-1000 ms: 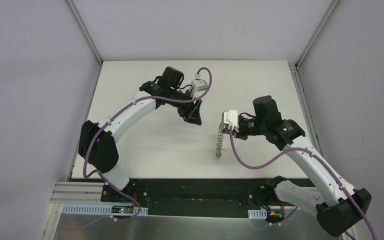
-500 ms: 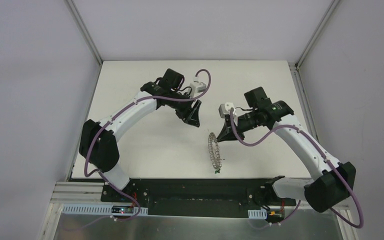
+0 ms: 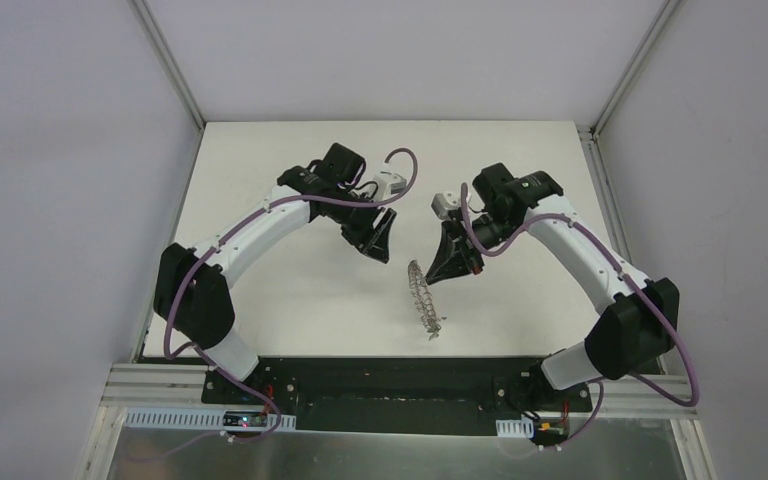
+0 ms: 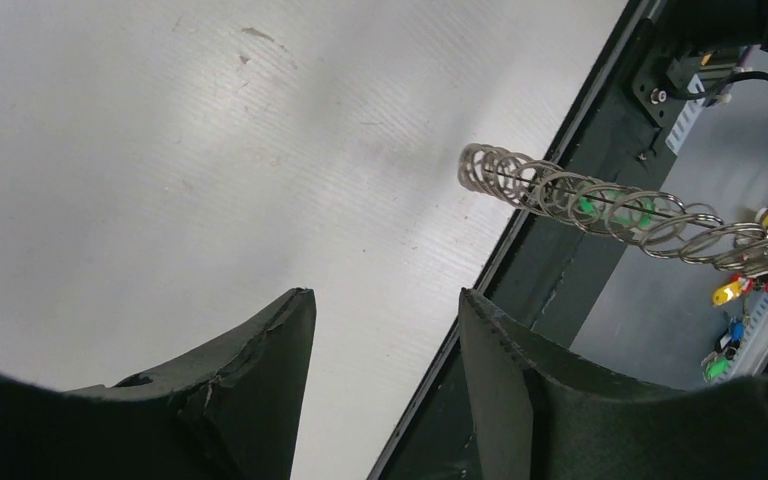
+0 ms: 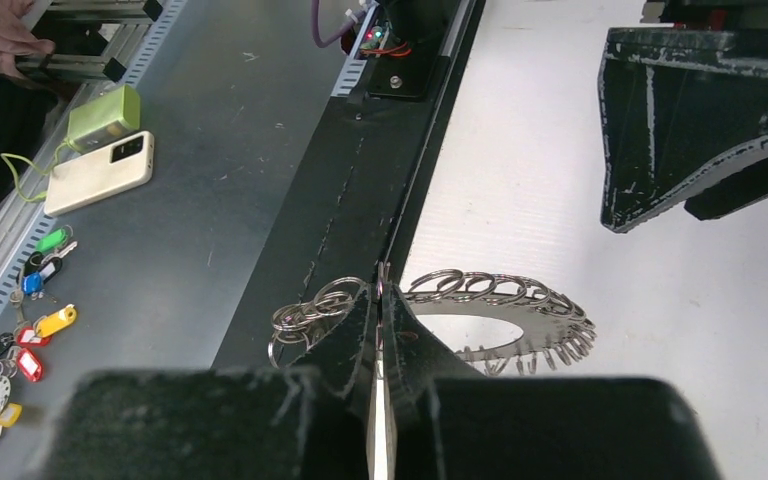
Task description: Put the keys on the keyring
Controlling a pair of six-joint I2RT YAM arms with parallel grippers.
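The keyring (image 3: pixel 422 298) is pinched at its rim by the closed right gripper (image 3: pixel 434 278); the left gripper (image 3: pixel 373 250) gapes wide, empty.
Flat dark-grey metal fringed with thin silver wire loops, it is held edge-on over the white worktop (image 3: pixel 290 290) near the front edge, a green key head (image 4: pixel 588 206) showing through the coils. Since 0.5 s ago the right gripper has carried it left, nearer the left gripper.

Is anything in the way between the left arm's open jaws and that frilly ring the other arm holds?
Nothing visible. From the left gripper, the keyring hangs just ahead, with only air above the table between them. The right gripper holds the ring's opposite edge, out of the path.
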